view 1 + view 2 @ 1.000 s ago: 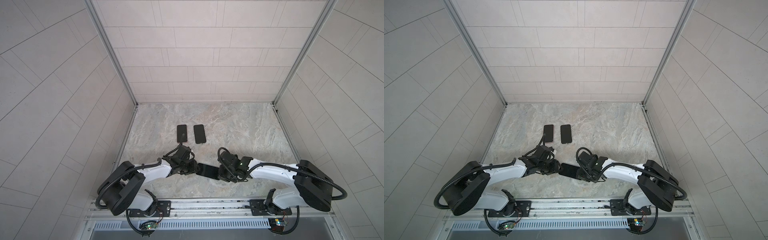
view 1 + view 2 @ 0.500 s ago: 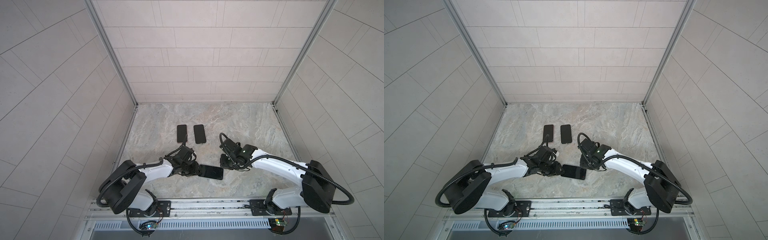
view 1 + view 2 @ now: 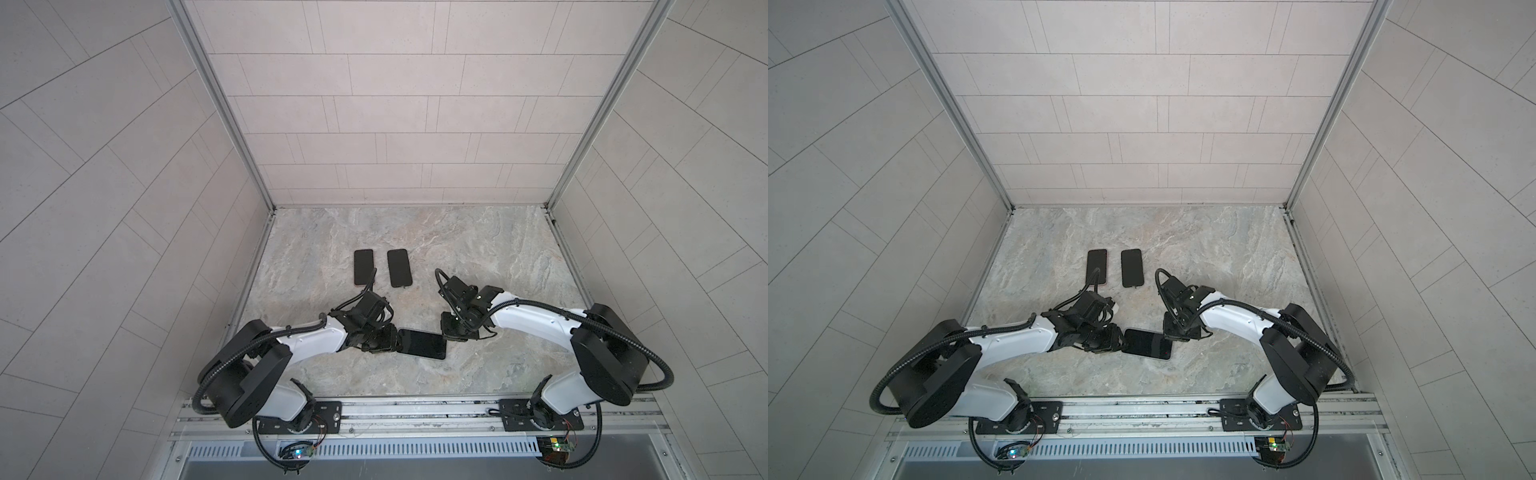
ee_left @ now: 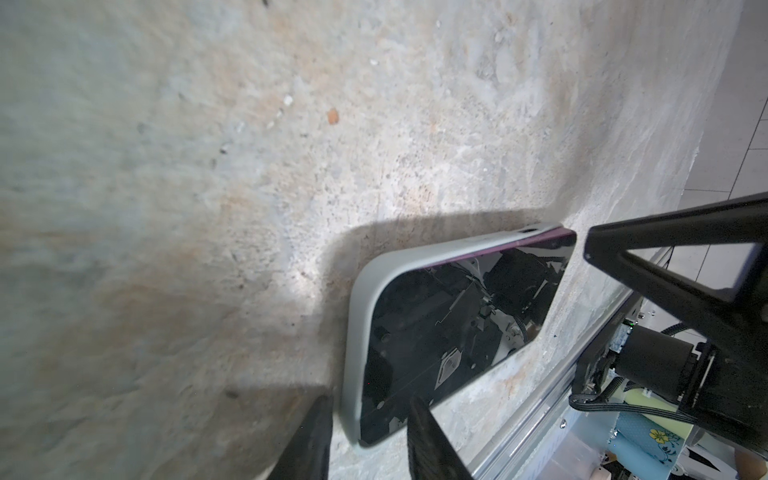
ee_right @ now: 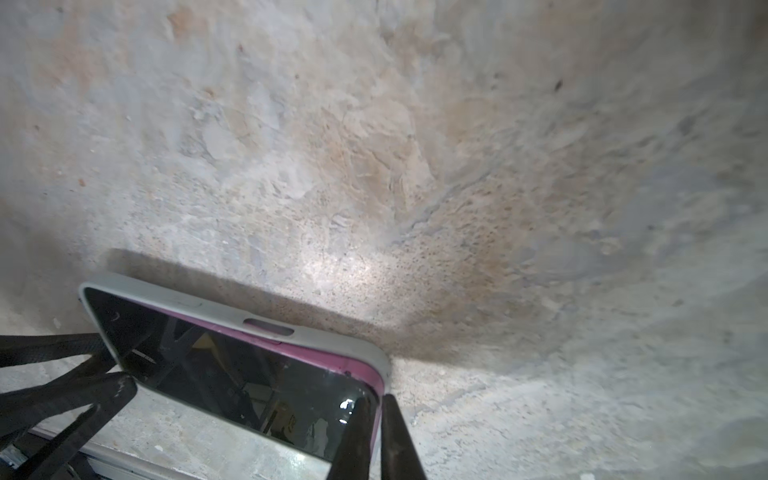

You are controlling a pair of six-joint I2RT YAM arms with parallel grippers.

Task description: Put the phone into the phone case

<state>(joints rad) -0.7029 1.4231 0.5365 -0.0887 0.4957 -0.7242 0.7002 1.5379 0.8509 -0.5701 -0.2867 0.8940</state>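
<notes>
The left gripper (image 4: 370, 444) is pinching one end of the phone case (image 4: 355, 332) lying on the table (image 3: 457, 249), while the right gripper (image 5: 376, 436), nearly closed, is sitting at the phone's (image 5: 249, 374) protruding pink corner.

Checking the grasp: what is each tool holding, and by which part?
Left tool pinches the phone and case at the short end. Right tool, shut, holds nothing; its tips sit at the far corner.

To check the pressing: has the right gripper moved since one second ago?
Yes. Against the front rail, the right gripper moved away, toward the back wall, to the phone's far corner.
</notes>
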